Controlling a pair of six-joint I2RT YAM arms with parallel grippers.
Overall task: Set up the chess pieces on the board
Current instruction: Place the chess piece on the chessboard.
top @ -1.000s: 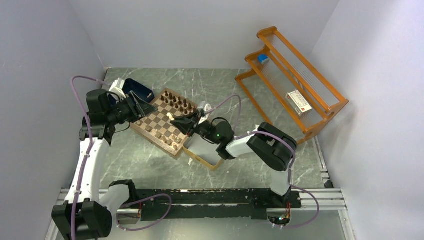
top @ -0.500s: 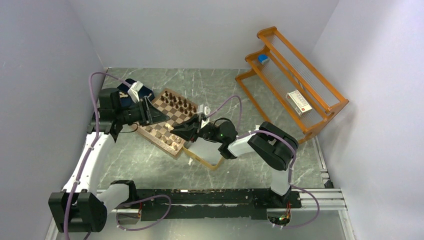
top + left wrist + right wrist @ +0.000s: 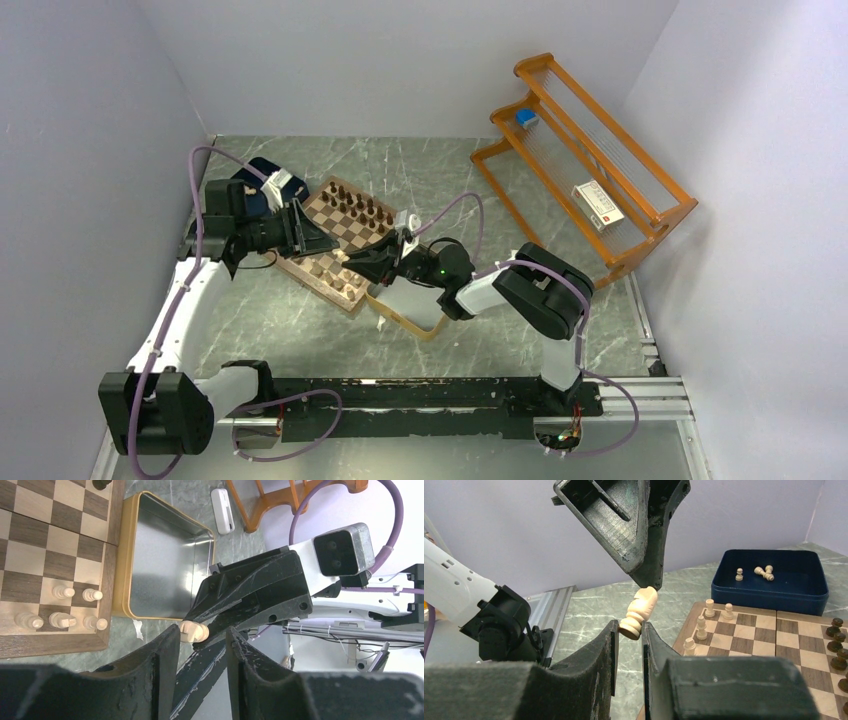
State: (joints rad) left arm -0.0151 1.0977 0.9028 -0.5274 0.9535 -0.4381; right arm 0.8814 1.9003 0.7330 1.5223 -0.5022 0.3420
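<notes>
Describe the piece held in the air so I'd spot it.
Look at the chessboard: above it the left claw and right claw meet. The right one pinches a pale piece. Other pale pieces sit on squares or in the blue tray; this one alone hangs tilted in mid-air.

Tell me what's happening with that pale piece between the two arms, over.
Right fingers shut on pale chess piece, at its base. Left fingers open around it. Nothing blocking.

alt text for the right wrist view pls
The right tool pinches a pale chess piece by its base, with the left tool at its head. Behind sit a part-set chessboard and a navy tray holding a few pale pieces.
</notes>
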